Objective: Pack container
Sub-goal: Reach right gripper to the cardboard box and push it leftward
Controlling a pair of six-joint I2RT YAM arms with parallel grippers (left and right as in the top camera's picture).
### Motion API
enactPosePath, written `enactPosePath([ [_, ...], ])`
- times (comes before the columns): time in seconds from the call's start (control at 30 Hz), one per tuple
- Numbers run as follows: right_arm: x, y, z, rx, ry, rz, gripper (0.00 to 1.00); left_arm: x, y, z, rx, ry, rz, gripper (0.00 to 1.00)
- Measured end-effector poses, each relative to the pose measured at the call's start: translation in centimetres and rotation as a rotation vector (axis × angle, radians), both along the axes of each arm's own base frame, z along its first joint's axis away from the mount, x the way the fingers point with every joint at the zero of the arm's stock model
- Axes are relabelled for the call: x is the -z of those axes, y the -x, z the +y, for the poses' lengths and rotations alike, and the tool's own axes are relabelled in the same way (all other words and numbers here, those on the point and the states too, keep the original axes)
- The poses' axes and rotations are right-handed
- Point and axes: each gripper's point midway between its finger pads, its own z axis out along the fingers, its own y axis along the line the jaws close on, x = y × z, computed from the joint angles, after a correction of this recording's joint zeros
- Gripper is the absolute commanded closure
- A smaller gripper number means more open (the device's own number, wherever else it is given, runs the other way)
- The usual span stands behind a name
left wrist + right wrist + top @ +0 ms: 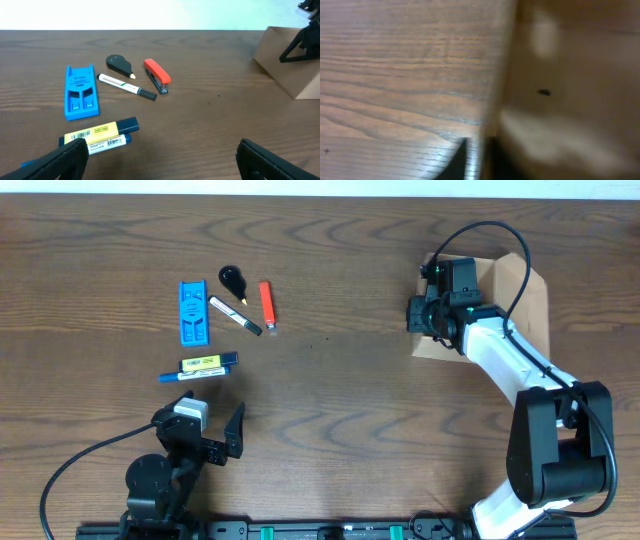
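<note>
The container (pixel 520 290) is a tan cardboard box at the right of the table, its flap lid open. It also shows in the left wrist view (pixel 290 65). My right gripper (pixel 428 315) is at the box's left wall. In the right wrist view the blurred cardboard (pixel 570 75) fills the right side, and dark fingers (pixel 480 165) sit close on either side of the wall's edge. My left gripper (pixel 200 435) is open and empty near the front left edge, with bare table between its fingers (pixel 160 160).
Loose items lie at the left: a blue plastic case (pixel 193 312), a black correction tape (pixel 232 278), a red stapler (pixel 267 304), a white marker (pixel 234 315), a yellow-labelled marker (pixel 205 363) and a blue marker (pixel 190 375). All lie beyond my left gripper.
</note>
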Motion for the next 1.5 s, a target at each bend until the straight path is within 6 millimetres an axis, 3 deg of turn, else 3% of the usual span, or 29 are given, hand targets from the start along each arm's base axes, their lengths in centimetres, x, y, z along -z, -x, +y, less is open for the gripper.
enactPosePath([
  [0.17, -1.5, -0.7, 0.6, -0.058, 0.009, -0.022, 0.99, 0.0, 0.0, 0.0, 0.0, 0.0, 0.0, 0.05],
  [0.33, -4.6, 0.1, 4.0, -0.292, 0.076, -0.053, 0.99, 0.0, 0.0, 0.0, 0.0, 0.0, 0.0, 0.05],
  [0.43, -6.1, 1.6, 7.6, -0.512, 0.147, -0.087, 0.99, 0.0, 0.0, 0.0, 0.0, 0.0, 0.0, 0.05],
  [0.53, -6.1, 4.1, 10.9, -0.757, 0.225, -0.092, 0.99, 0.0, 0.0, 0.0, 0.0, 0.0, 0.0, 0.05],
  [0.7, -5.2, 7.4, 13.4, -1.058, 0.325, -0.089, 0.99, 0.0, 0.0, 0.0, 0.0, 0.0, 0.0, 0.05],
  [1.03, -4.8, 10.3, 14.3, -1.374, 0.304, -0.129, 0.99, 0.0, 0.0, 0.0, 0.0, 0.0, 0.0, 0.05],
  [1.5, -3.9, 10.5, 13.3, -1.465, 0.266, -0.168, 0.99, 0.0, 0.0, 0.0, 0.0, 0.0, 0.0, 0.05],
])
